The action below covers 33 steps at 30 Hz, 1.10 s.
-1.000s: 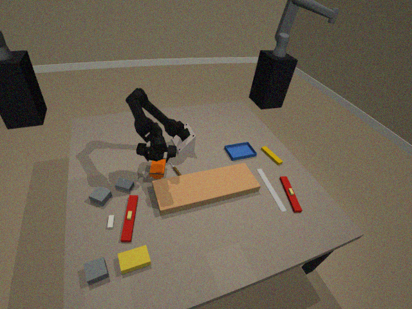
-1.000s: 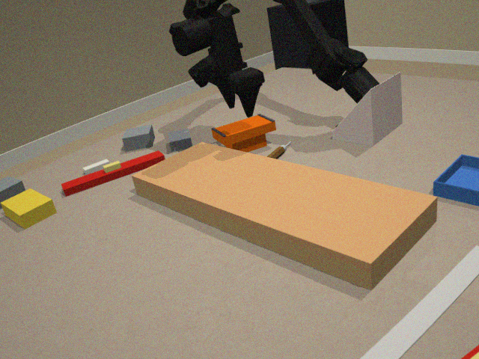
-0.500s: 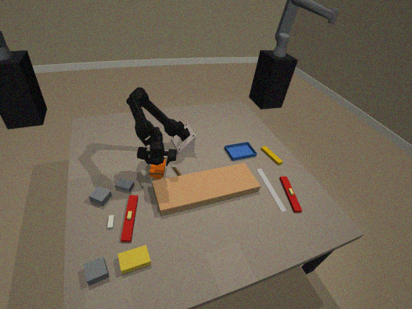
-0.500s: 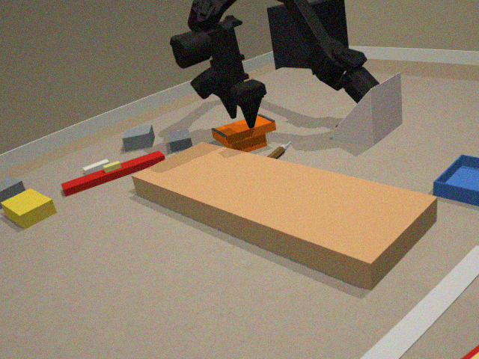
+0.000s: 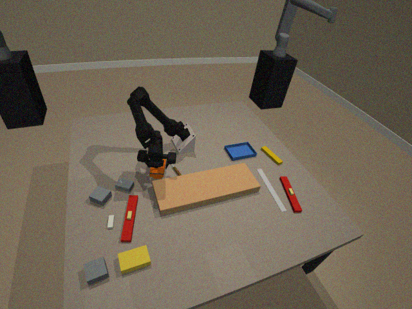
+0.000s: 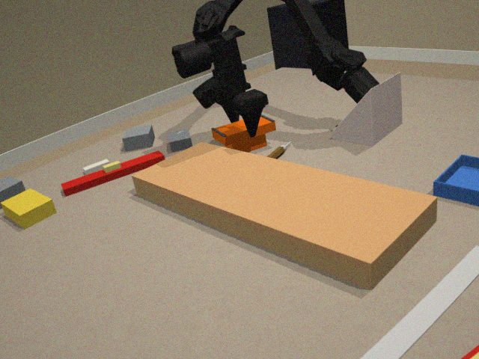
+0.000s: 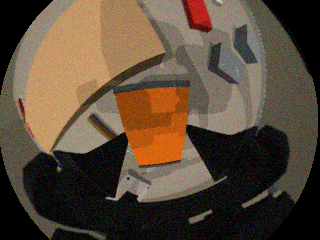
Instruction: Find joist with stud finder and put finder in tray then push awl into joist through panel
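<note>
The orange stud finder (image 5: 157, 172) (image 6: 228, 132) (image 7: 155, 122) stands on the table behind the panel's left end. My gripper (image 6: 243, 129) (image 7: 158, 131) points down over it and is open, with a fingertip on each side of its upper part; contact cannot be made out. The awl (image 5: 176, 170) (image 6: 277, 152) (image 7: 101, 127) lies on the table between the stud finder and the panel's back edge, its handle brown. The tan floor panel (image 5: 206, 188) (image 6: 290, 193) (image 7: 75, 60) lies flat, with no hole visible. The blue tray (image 5: 240, 151) (image 6: 450, 189) is empty, behind the panel's right end.
Grey blocks (image 5: 100, 195) (image 6: 139, 137) and a red level (image 5: 126, 229) (image 6: 81, 185) (image 7: 197, 17) lie left of the panel. A pale wedge-shaped mount (image 5: 188, 144) (image 6: 386, 111) stands behind the awl. A white strip (image 5: 271, 189), another red level (image 5: 294, 201) and a yellow bar (image 5: 271, 155) lie to the right.
</note>
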### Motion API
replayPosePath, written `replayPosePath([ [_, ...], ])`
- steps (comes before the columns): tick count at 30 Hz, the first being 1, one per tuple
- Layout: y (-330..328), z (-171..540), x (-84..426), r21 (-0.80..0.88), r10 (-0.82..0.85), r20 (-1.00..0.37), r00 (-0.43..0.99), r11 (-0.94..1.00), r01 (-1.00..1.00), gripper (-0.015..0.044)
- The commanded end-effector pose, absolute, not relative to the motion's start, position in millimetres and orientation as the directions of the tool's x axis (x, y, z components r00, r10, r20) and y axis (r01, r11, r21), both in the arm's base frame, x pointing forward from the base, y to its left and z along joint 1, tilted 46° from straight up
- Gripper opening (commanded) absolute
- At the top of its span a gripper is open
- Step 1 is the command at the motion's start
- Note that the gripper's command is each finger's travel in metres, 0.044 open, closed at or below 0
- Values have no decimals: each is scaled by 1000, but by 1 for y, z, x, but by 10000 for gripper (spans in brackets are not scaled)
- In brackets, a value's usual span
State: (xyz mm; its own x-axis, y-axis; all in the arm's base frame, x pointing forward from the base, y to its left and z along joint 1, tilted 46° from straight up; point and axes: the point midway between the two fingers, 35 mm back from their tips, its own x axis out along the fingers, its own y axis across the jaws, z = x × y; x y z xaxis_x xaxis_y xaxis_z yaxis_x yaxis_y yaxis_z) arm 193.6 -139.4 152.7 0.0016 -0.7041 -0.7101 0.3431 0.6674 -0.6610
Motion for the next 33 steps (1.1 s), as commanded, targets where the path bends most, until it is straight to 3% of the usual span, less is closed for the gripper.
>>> replayPosePath([
  [1, -140, 151, 193, -659, -701, -714, 1, 672, 337, 374],
  [12, -140, 151, 193, -659, -701, -714, 1, 672, 337, 301],
  [24, -130, 159, 193, -658, -699, -715, 1, 674, 337, 0],
  [33, -122, 167, 192, -658, -698, -716, 1, 674, 337, 0],
])
